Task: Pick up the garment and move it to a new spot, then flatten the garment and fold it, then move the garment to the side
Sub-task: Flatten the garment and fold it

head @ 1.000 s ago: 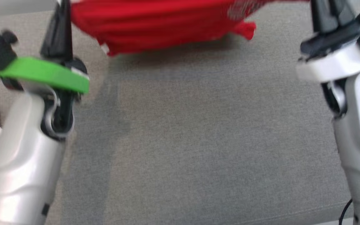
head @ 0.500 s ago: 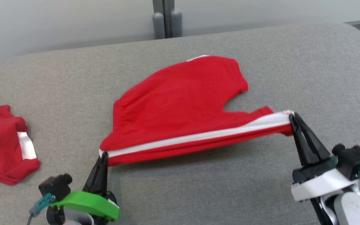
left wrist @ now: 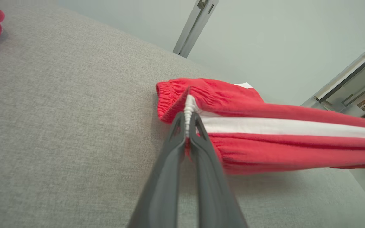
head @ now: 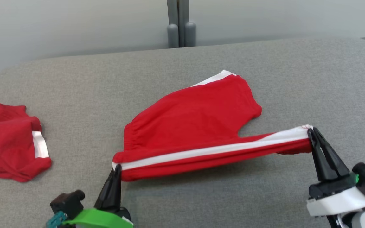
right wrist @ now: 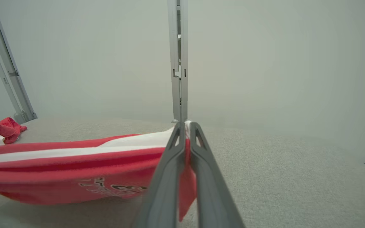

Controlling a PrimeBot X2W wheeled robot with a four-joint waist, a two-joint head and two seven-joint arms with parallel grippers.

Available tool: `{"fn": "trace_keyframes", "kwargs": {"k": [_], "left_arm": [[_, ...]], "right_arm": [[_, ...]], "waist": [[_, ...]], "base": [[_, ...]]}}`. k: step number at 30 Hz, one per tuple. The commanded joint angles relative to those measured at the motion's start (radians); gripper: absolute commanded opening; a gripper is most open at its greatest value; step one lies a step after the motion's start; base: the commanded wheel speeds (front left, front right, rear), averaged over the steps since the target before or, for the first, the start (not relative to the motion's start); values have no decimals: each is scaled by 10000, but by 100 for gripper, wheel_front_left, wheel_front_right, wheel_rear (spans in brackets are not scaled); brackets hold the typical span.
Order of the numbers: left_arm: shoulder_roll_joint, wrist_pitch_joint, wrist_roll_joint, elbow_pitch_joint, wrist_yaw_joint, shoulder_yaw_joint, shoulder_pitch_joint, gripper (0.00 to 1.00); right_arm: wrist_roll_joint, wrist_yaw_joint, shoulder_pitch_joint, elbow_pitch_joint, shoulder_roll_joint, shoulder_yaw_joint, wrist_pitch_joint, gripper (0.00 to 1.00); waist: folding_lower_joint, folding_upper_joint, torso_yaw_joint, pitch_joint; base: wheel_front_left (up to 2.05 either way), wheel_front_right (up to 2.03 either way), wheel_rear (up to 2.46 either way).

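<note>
Garment (head: 195, 126): red shorts with a white side stripe, centre of the head view, on the grey worktop (head: 74, 82). The upper half lies on the surface. The lower striped edge is stretched taut and raised between both tools.
Left tool (head: 116, 169), lower left: clenched on the waistband corner.
Right tool (head: 311, 132), lower right: clenched on the leg-hem end.
Second red cloth (head: 8, 142): crumpled, at the left edge of the frame, well apart.
</note>
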Motion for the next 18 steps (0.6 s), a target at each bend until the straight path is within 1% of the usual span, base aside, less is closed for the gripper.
{"fn": "trace_keyframes", "kwargs": {"k": [1, 5, 11, 18], "left_arm": [[153, -56, 119, -24, 85, 26, -456, 0], [135, -44, 70, 61, 73, -224, -1351, 0], [170, -34, -95, 558, 70, -582, -2893, 0], [206, -34, -378, 1160, 69, -810, -4451, 0]], "right_arm": [[-130, -91, -471, 167, -129, -46, -50, 0], [-446, -70, -1899, 894, -267, 53, -21, 0], [-1094, -70, -4464, 2448, -525, 132, 283, 0], [-1902, -70, -7129, 4437, -461, 348, 574, 0]], "waist": [[1, -1, 92, 399], [1, -1, 272, 1047], [1, -1, 634, 2154], [1, -1, 1028, 3381]], "base": [[0, 0, 0], [0, 0, 0], [0, 0, 0], [0, 0, 0]]}}
